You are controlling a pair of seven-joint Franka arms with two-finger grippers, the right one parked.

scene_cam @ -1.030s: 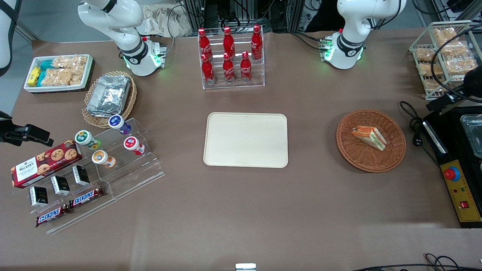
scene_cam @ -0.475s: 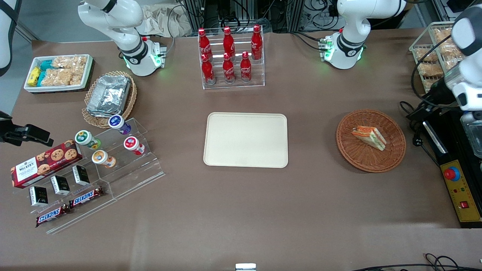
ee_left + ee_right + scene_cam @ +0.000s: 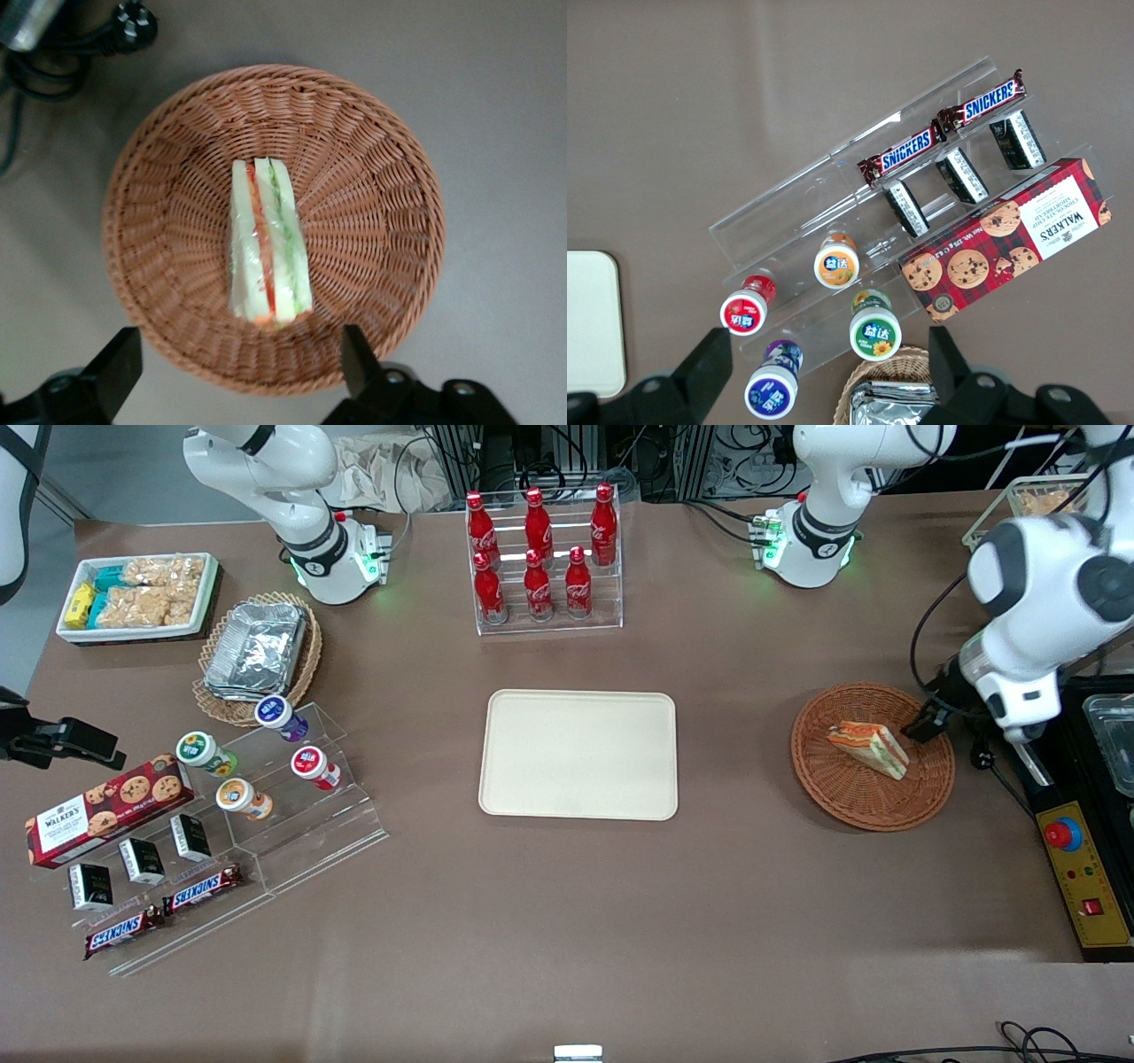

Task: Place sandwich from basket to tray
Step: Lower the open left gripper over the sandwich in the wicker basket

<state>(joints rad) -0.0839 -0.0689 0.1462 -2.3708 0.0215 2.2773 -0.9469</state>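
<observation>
Presently: approach phase, nothing grasped. The small triangular wedge sandwich of white bread with orange-red and green filling (image 3: 869, 748) lies near the middle of the round, shallow, reddish-brown woven wicker basket (image 3: 842, 797), toward the working arm's end of the brown surface (image 3: 567, 921). The flat rectangular cream plastic tray with rounded corners (image 3: 578, 754) sits well apart from the basket, toward the table's middle, with nothing on it.

End effector (image 3: 239, 365): released, fingers (image 3: 117, 365) spread wide and empty. In the wrist view they stand either side of the basket's rim, the gap wider than the sandwich (image 3: 266, 241) is thick.

Judgement on doing this step well:
- Centre the end effector over the wedge before descending; in the wrist view the wedge lies off the line between the fingertips.
- Set the fingers against the two bread faces, not the cut ends, so the layers are pressed together, not sheared.
- Close gently; soft bread should deform and the filling could squeeze out.
- Lift straight up to clear the basket (image 3: 372, 212) wall.

Arm pose: wrist pointing down, white forearm reaching in from the working arm's end of the table, above the basket edge, with the dark fingertip just beside the sandwich in the front view.
</observation>
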